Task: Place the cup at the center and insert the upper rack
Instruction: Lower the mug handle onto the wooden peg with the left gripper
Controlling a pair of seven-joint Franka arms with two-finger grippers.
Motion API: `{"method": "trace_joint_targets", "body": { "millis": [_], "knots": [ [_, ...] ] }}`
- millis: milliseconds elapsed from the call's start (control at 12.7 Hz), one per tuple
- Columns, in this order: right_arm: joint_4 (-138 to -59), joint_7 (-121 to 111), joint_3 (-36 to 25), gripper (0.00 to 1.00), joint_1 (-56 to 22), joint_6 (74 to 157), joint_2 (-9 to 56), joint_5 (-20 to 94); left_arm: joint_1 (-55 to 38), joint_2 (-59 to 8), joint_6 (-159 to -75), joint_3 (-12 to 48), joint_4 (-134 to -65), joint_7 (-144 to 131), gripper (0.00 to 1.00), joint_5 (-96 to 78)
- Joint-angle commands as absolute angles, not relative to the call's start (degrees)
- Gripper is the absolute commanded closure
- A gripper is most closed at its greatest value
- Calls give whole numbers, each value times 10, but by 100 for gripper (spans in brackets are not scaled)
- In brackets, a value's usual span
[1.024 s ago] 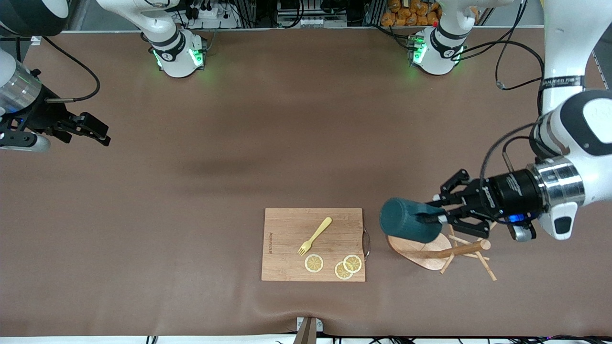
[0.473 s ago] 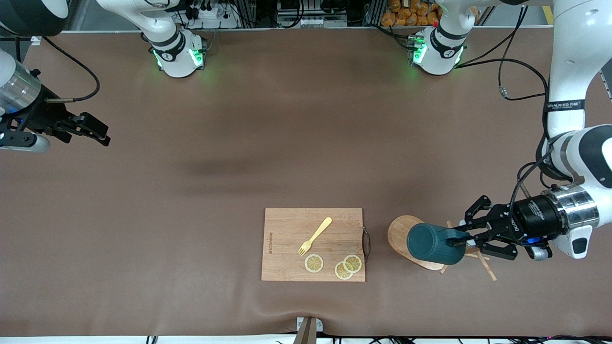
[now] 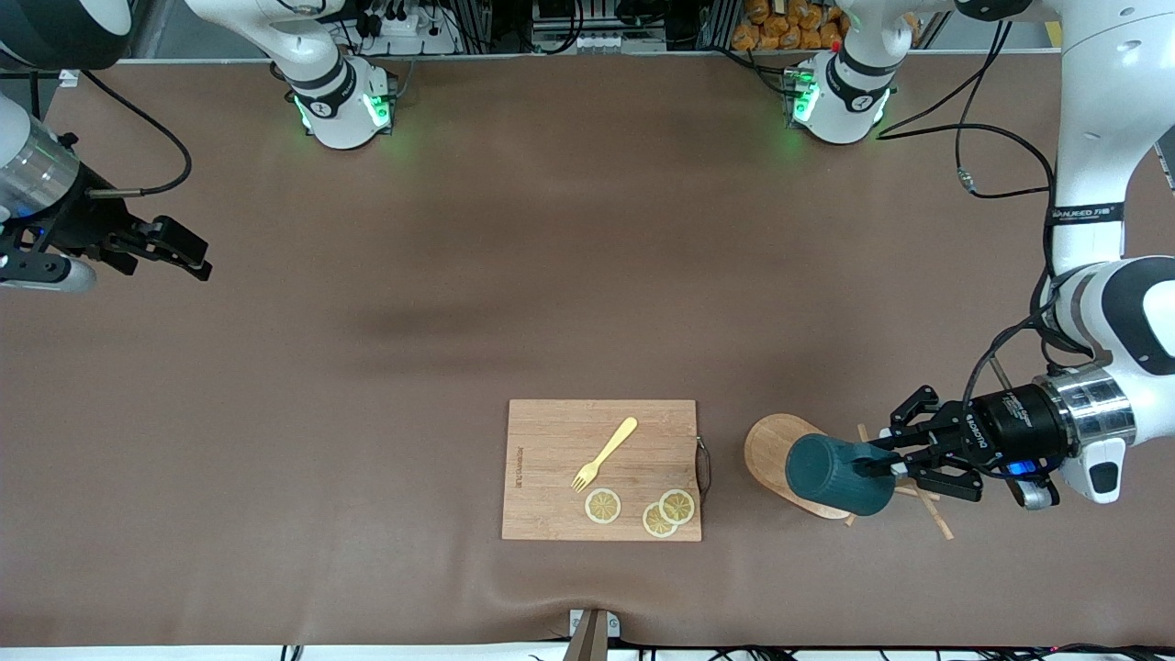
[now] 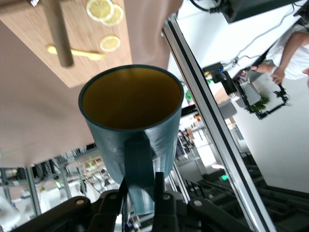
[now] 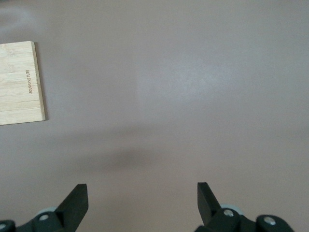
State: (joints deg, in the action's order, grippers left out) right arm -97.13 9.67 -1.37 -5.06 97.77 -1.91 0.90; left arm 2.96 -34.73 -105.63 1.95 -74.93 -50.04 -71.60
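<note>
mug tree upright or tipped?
Upright: the mug tree stands on the table, oval base flat, pole pointing up.

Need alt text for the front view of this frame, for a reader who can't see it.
The left tool holds the dark teal cup on its side by the handle, over the standing wooden mug tree beside a cutting board carrying a yellow fork and lemon slices. The right tool waits open over the right arm's end of the table.

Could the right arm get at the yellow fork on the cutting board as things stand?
Probably yes: the right pincer is open and empty, and nothing stands between it and the fork on the cutting board.
</note>
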Motion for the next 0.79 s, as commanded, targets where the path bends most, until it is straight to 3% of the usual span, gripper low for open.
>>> {"method": "trace_joint_targets", "body": {
  "millis": [0,709],
  "knots": [
    [-973,100,-12,0,-50,975,-25,2,34,-344,-1038,22,-745,-490,100,-672],
    [-973,101,-12,0,-51,972,-25,2,40,-360,-1017,22,-744,-415,100,-615]
  ]
}}
